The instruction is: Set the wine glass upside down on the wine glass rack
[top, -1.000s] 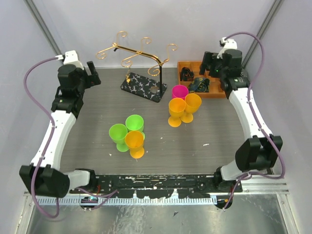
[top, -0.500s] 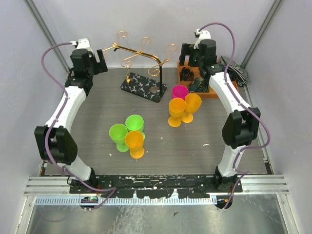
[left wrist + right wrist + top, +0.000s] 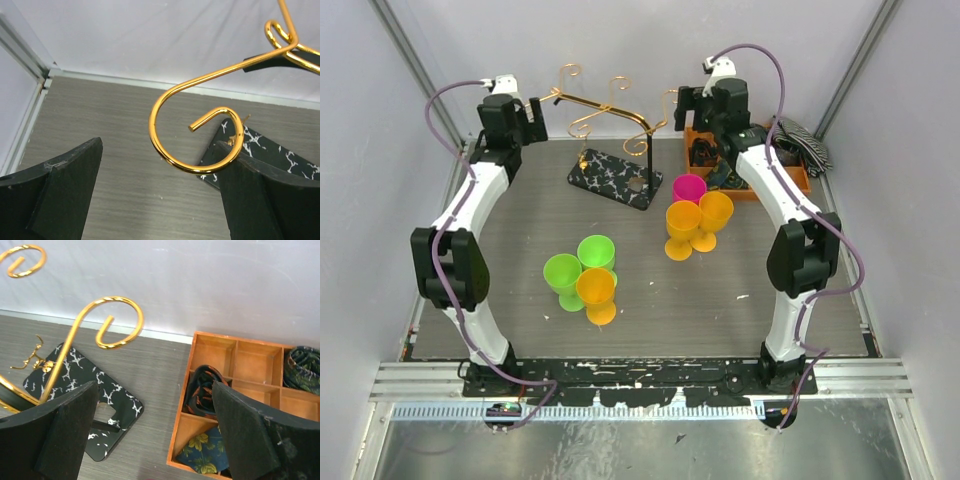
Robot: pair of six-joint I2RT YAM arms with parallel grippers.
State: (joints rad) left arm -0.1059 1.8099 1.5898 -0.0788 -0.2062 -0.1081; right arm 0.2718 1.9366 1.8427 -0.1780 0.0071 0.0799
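Pale walls enclose a grey wood-grain worktop (image 3: pixel 520 230). At the far left, the left claw (image 3: pixel 159 200) gapes wide and grasps nothing. A curled arm of the thin gold wire wine glass rack (image 3: pixel 612 176), on its speckled black base, lies just ahead of it. The right claw (image 3: pixel 150 440) is also spread and empty. It hovers at the far right, between the rack and the orange wooden compartment tray (image 3: pixel 235 357). Nearer, a pink plastic wine glass (image 3: pixel 688 187), two orange wine glasses (image 3: pixel 682 225) and a green-and-orange trio (image 3: pixel 582 275) stand upright on the worktop, off the rack.

Your left arm (image 3: pixel 468 205) and right arm (image 3: pixel 782 200) are both stretched far forward, elbows raised. Left gripper (image 3: pixel 530 122) and right gripper (image 3: pixel 684 108) face forward toward the back wall, jaws spread wide, nothing held.
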